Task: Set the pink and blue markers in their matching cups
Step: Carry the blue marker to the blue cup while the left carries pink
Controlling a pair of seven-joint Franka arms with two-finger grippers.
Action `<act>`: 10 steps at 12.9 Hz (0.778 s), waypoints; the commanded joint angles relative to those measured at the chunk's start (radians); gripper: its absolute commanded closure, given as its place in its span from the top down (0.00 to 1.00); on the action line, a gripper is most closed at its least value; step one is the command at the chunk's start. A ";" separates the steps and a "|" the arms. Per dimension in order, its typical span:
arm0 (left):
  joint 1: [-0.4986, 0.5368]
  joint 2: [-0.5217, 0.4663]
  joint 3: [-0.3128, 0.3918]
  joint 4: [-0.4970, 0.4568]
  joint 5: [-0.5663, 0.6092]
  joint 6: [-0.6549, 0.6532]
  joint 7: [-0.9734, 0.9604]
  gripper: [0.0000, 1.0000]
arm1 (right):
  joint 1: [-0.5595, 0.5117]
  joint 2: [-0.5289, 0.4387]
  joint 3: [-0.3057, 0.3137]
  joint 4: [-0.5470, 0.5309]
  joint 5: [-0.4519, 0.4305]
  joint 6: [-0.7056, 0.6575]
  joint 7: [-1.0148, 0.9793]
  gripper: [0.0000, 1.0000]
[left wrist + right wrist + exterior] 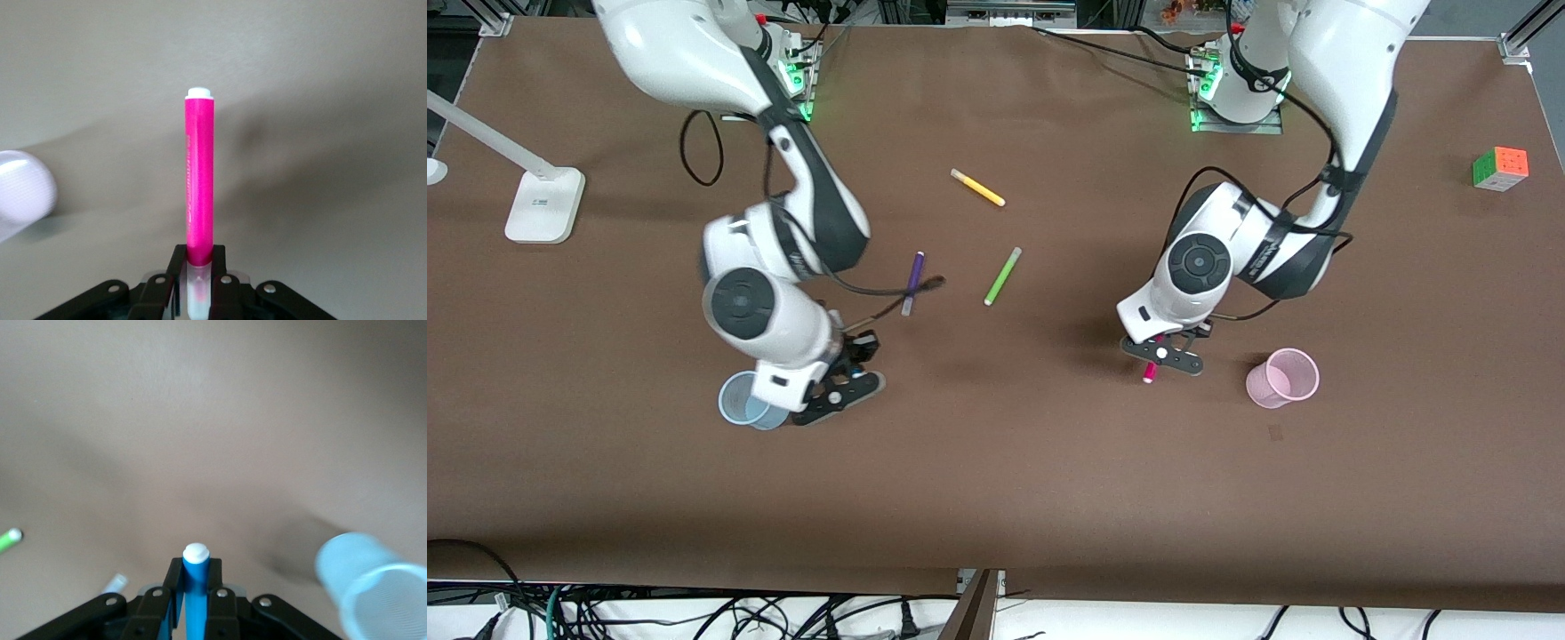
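1. The left gripper (1161,354) hangs over bare brown table (996,462), beside the light pink translucent plastic cup (1282,378) and toward the right arm's end from it. Its jaws are clenched on the slim magenta-pink felt-tip marker (199,177), gripping it close to its pale cap end, so the pink barrel with its white end plug sticks out past the fingertips (175,267).
2. The pink cup stands upright on the table, apart from the left gripper and the marker it holds.
3. The right gripper (838,388) is up in the air just beside the light blue translucent plastic cup (747,401). Its jaws are closed tight around the slim mid-blue felt-tip marker (196,587), whose white end plug shows between the fingers (175,583).
4. The blue cup stands upright on the table, well apart from the pink cup, at the right arm's end.
5. Farther from the front camera than the pink cup lie a purple marker (913,282), a green marker (1002,276) and a yellow marker (977,188), all flat on the table.
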 commanded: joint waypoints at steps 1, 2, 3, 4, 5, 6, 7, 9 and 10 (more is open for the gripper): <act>0.005 0.006 0.014 0.127 0.036 -0.185 0.129 0.00 | -0.095 -0.012 0.008 0.024 0.131 -0.016 -0.318 0.00; 0.013 0.006 0.045 0.165 0.074 -0.246 0.212 0.00 | -0.121 -0.014 0.008 0.025 0.175 -0.015 -0.450 0.00; 0.019 0.007 0.056 0.197 0.113 -0.296 0.302 0.00 | -0.150 -0.014 0.007 0.025 0.213 -0.012 -0.580 0.00; 0.028 0.009 0.065 0.208 0.166 -0.331 0.388 0.00 | -0.184 -0.014 0.008 0.025 0.268 -0.009 -0.708 0.00; 0.033 0.012 0.082 0.210 0.252 -0.348 0.466 0.00 | -0.218 -0.012 0.007 0.024 0.341 -0.007 -0.824 0.00; 0.035 0.018 0.099 0.208 0.329 -0.364 0.546 0.00 | -0.258 -0.003 0.007 0.022 0.414 -0.007 -0.939 0.00; 0.035 0.042 0.102 0.208 0.393 -0.391 0.606 0.00 | -0.287 0.009 0.007 0.016 0.486 -0.009 -1.045 0.00; 0.024 0.091 0.102 0.207 0.507 -0.446 0.628 0.00 | -0.315 0.035 0.007 0.004 0.592 -0.006 -1.185 0.00; 0.018 0.117 0.100 0.204 0.538 -0.475 0.628 0.00 | -0.321 0.049 0.007 0.001 0.635 -0.004 -1.241 0.00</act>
